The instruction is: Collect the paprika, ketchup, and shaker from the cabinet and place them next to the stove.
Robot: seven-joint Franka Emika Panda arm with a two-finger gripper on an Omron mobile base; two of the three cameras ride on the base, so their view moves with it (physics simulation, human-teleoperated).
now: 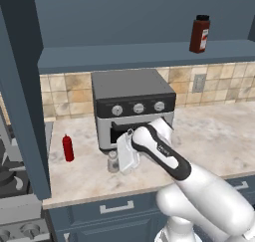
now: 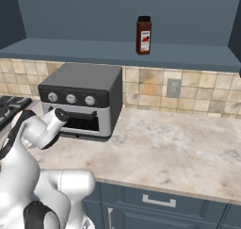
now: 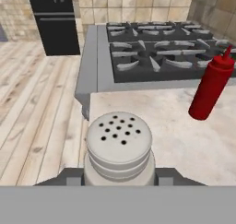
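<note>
Shaker [image 3: 119, 147]: you have it pinched between the gripper's [image 1: 119, 161] jaws, low over the counter [image 2: 179, 143], just in front of the toaster oven [image 1: 132, 104].
Gripper: closed on the shaker; in the hand view its perforated top fills the space between the fingertips.
Ketchup [image 1: 67, 147]: upright on the counter, left of the shaker and near the stove [image 3: 152, 50].
Paprika [image 2: 143, 35]: alone on the cabinet [image 1: 149, 54] shelf, far right, well apart from the arm.
Cabinet contents: one jar, the paprika; the other two task items are out of it.
Progress: by my reading, ketchup placed, shaker on its way down, paprika to fetch.
Risk, tipping: if you release before the base touches the counter, the small shaker may topple or roll.
Risk, ketchup: swing left too close and you could knock the slim bottle over; leave a gap beside it.
Risk, oven: the wrist sits close against the toaster oven's front, so a careless lift could bump it.
Risk, edge: the counter ends just before the stove, so set down short of it.
</note>
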